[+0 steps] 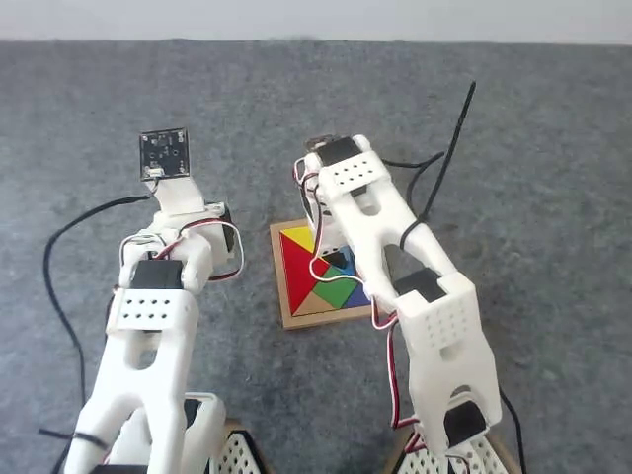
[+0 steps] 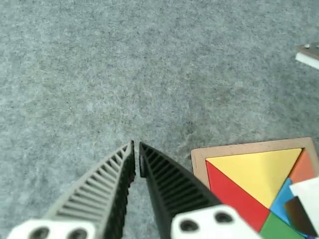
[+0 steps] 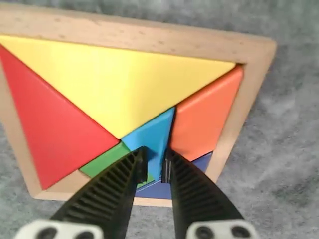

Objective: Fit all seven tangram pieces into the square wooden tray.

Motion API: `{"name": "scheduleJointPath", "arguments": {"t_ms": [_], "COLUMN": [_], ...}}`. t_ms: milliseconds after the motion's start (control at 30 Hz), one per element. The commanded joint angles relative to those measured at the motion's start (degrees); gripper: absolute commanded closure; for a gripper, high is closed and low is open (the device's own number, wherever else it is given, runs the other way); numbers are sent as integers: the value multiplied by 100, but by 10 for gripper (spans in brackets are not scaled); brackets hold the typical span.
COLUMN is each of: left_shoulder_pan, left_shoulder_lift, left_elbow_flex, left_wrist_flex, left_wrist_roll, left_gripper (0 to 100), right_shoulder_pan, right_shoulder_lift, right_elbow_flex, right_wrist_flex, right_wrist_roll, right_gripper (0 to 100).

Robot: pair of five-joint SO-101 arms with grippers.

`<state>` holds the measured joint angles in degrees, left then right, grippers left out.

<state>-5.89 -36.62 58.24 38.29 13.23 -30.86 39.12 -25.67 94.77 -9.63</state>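
Tray: the square wooden tray (image 1: pixel 280 286) is lying flat on the grey mat (image 1: pixel 494 118), between the two arms.
Pieces: the yellow triangle (image 3: pixel 124 84), red triangle (image 3: pixel 45 124), orange piece (image 3: pixel 204 119), blue triangle (image 3: pixel 152 134), green piece (image 3: pixel 104 162) and dark blue piece (image 3: pixel 207 162) are all sitting inside the tray's frame, edge to edge. I am counting six colours, and a seventh may be hiding under the fingers.
Right gripper: the right gripper (image 3: pixel 154 157) is hanging over the middle of the tray, its fingers parted by only a slit and holding the blue triangle.
Left gripper: the left gripper (image 2: pixel 137 145) is hovering over bare mat just beside the tray's corner, its fingers closed together and empty.
Handling: the pieces are looking like thin, stiff, light, smooth-faced tiles, so I am expecting them to slide more easily than they lift. The best hold is probably across a free edge or a corner.
Edges: the raised rim is boxing the pieces in and leaving almost no gap for a fingertip.
Open room: the mat is stretching wide on every side of the tray.
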Motion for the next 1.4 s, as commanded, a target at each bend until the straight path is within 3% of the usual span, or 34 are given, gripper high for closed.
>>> {"name": "scheduleJointPath", "arguments": {"t_ms": [0,200,500,733,900,1133,1367], "left_shoulder_pan": [9,18,756,1020,897,958,905], "left_shoulder_lift": [-141,-1662,-4299,-4475,-4519,-4519,-4519], "left_elbow_flex": [-286,760,2536,2835,2905,3424,3679], "left_wrist_flex": [-79,-589,-1248,-1169,-422,-255,-229], "left_wrist_roll": [-79,-114,-870,-976,-1116,-1670,-1934], "left_gripper": [989,990,987,987,987,987,987], "right_shoulder_pan": [-4,523,523,778,840,2053,2598], "right_shoulder_lift": [-92,-497,-2756,-4963,-7468,-10009,-11653], "right_elbow_flex": [-387,-1029,677,3745,6242,8818,11086], "right_wrist_flex": [189,822,769,-277,-1499,-3503,-3960], "right_wrist_roll": [44,229,914,1248,1319,1855,1890], "right_gripper": [940,941,940,943,940,942,943]}}
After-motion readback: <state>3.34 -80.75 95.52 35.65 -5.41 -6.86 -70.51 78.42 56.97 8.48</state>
